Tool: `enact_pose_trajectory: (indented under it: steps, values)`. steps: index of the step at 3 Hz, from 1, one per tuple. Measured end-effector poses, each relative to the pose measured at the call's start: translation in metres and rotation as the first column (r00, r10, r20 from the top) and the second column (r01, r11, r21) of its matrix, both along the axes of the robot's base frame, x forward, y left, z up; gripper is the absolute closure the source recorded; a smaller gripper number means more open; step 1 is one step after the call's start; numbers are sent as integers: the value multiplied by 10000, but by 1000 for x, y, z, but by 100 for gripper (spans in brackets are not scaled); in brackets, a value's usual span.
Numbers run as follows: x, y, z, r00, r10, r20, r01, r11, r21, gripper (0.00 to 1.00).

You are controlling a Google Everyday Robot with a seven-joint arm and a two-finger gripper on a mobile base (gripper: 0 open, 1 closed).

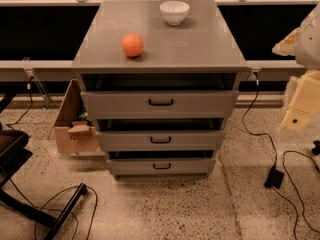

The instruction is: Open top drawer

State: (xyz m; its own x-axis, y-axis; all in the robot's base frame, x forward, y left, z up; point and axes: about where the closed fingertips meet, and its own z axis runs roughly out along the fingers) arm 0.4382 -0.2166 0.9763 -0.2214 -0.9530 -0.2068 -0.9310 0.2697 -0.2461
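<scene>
The grey cabinet [160, 39] stands in the middle of the camera view with three drawers stacked in it. The top drawer [200, 104] is the widest, with a small black bar handle [160, 102] at the centre of its front. A dark gap shows above its front, and its inside is hidden. The two narrower drawers [160, 140] [161, 166] sit below it. My gripper [300, 106] shows as cream and white parts at the right edge, level with the top drawer and well to the right of it, not touching the cabinet.
An orange [132, 45] and a white bowl [174, 12] sit on the cabinet top. A cardboard box [75, 129] stands on the floor at the left. Black cables and a power brick [274, 176] lie at the right, and a black chair base [30, 204] at the lower left.
</scene>
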Motion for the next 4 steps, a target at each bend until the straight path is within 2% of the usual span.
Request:
enact_pose_trajectory:
  steps: [2, 3, 4]
  values:
    - [8, 7, -10, 9999, -132, 97, 134, 9997, -191, 0]
    - [25, 30, -50, 10000, 38, -48, -39, 9999, -145, 0]
    - [69, 69, -114, 9988, 473, 113, -469, 9983, -332, 0]
